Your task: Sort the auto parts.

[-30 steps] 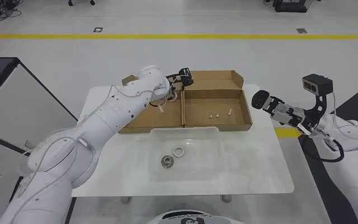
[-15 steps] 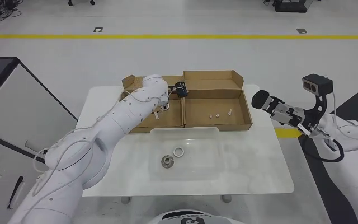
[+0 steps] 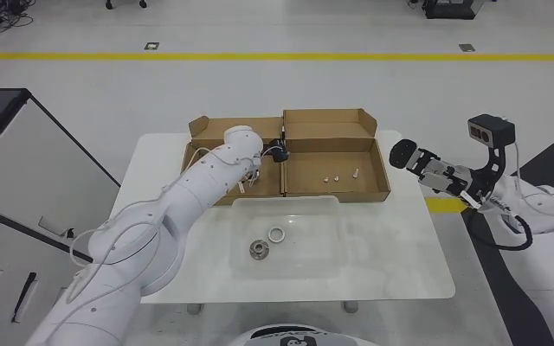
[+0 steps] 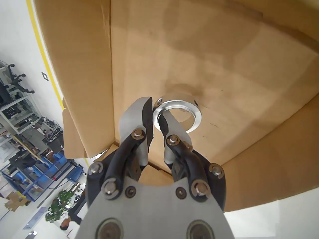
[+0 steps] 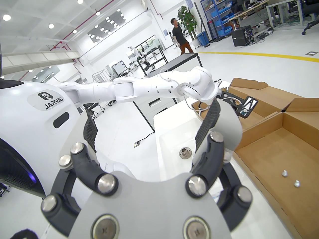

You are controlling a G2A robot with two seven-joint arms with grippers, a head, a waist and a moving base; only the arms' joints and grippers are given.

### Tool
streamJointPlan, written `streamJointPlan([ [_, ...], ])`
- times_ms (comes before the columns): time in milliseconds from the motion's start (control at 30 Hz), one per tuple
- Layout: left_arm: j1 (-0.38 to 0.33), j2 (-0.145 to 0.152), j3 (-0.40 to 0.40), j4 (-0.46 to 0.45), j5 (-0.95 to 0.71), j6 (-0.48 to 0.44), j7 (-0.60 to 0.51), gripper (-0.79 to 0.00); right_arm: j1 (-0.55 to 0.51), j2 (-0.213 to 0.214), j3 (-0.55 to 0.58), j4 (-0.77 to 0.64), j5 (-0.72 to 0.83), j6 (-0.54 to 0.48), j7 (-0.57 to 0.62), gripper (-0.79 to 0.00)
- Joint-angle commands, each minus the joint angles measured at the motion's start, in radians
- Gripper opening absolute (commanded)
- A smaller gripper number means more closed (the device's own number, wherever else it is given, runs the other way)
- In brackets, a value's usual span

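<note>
And there it was: my left pincer (image 4: 155,115) was nipped nearly closed on the metal ring (image 4: 197,116), one finger inside the hole and one outside the rim. It sat low over the cardboard box (image 4: 224,63) floor (touching or not, I couldn't tell). My right pincer (image 5: 152,115) hung spread wide and empty, with the bolts (image 5: 284,173) between my two pincers.

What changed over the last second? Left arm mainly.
The left gripper, shut on a metal ring, moved from the far edge of the left cardboard box back toward the robot, over the box floor. No release is visible. The right gripper, the bolts and the two parts in the clear tray stayed put.
</note>
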Motion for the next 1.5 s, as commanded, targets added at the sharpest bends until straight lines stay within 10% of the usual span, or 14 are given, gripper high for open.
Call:
streamJointPlan([
  [0, 0.001, -0.007, -0.002, 0.016, 0.000, -0.004, 0.004, -0.785, 0.000, 0.000, 0.000, 0.000, 0.000, 0.000, 0.000, 0.000],
  [167, 0.004, -0.023, -0.008, 0.048, -0.002, -0.012, 0.014, -0.763, 0.000, 0.000, 0.000, 0.000, 0.000, 0.000, 0.000, 0.000],
  [333, 0.004, -0.035, -0.018, 0.070, -0.010, -0.018, 0.020, -0.197, 0.000, 0.000, 0.000, 0.000, 0.000, 0.000, 0.000, 0.000],
  [667, -0.013, -0.046, -0.055, 0.090, -0.034, -0.005, 0.030, 0.000, 0.000, 0.000, 0.000, 0.000, 0.000, 0.000, 0.000, 0.000],
  [1067, -0.049, -0.013, -0.126, -0.038, -0.062, -0.011, -0.037, 0.000, 0.000, 0.000, 0.000, 0.000, 0.000, 0.000, 0.000, 0.000],
  [1467, 0.068, 0.130, -0.326, -0.532, -0.181, -0.041, -0.368, 0.000, 0.000, 0.000, 0.000, 0.000, 0.000, 0.000, 0.000, 0.000],
])
